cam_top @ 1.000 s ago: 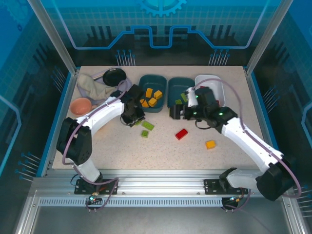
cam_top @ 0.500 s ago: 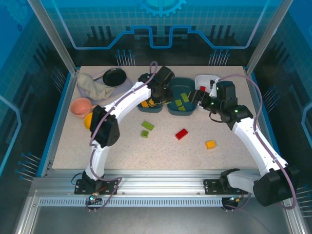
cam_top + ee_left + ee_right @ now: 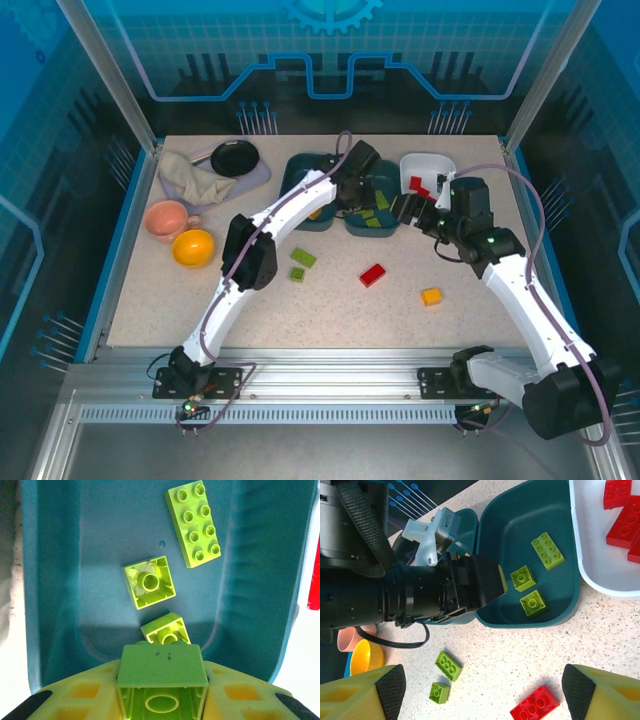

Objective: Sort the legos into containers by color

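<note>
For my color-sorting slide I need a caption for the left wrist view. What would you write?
Left gripper holds a green brick over the teal tray containing three green bricks.

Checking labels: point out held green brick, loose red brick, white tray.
held green brick (image 3: 161, 666): left wrist view, flat face.
loose red brick (image 3: 372, 275): top external view, centre.
white tray (image 3: 597, 575): right wrist view, bare floor.

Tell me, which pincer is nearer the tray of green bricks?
Left. The left pincer hangs right over that tray, gripping a green brick. The right pincer is open just outside the tray, above the table.
</note>
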Controlling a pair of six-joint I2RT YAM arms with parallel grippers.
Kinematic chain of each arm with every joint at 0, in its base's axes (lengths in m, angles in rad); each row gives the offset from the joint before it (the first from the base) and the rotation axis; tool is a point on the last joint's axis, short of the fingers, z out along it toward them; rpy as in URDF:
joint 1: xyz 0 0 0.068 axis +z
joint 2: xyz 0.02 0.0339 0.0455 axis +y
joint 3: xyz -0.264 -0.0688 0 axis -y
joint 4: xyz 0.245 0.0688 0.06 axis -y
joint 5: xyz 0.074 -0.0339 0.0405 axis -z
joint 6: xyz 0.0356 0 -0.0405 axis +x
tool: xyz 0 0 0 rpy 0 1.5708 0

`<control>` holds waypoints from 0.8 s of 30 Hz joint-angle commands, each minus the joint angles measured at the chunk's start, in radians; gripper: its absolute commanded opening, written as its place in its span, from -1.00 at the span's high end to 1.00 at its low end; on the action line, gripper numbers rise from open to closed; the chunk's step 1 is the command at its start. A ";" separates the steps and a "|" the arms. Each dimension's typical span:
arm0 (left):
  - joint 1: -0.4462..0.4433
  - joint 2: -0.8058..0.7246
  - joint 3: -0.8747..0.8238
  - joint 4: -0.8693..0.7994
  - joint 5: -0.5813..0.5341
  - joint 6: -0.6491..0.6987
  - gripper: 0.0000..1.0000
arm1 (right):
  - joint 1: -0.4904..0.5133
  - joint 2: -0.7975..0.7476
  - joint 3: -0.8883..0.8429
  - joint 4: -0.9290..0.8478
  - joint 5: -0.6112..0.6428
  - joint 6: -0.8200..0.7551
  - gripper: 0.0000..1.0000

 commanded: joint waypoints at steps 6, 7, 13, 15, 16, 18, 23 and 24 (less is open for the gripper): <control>-0.003 0.064 0.087 -0.043 -0.002 0.012 0.20 | -0.019 -0.017 -0.020 -0.016 -0.013 0.007 -0.69; -0.003 0.066 0.085 -0.049 -0.006 0.008 0.20 | -0.019 -0.017 -0.018 -0.018 -0.013 0.007 -0.69; -0.003 0.072 0.084 -0.066 -0.014 -0.007 0.17 | -0.018 -0.017 -0.017 -0.018 -0.012 0.006 -0.69; -0.003 0.074 0.084 -0.070 -0.017 -0.012 0.12 | -0.019 -0.016 -0.014 -0.021 -0.012 0.004 -0.70; -0.001 0.074 0.084 -0.073 -0.017 -0.015 0.09 | -0.018 -0.016 -0.014 -0.021 -0.012 0.005 -0.70; -0.001 0.074 0.084 -0.074 -0.014 -0.018 0.06 | -0.019 -0.015 -0.010 -0.026 -0.013 0.002 -0.70; -0.002 0.060 0.092 -0.074 -0.012 -0.026 0.02 | -0.020 -0.021 -0.007 -0.039 -0.015 -0.001 -0.70; -0.003 0.052 0.094 -0.069 -0.011 -0.029 0.02 | -0.019 -0.023 -0.006 -0.042 -0.015 -0.004 -0.70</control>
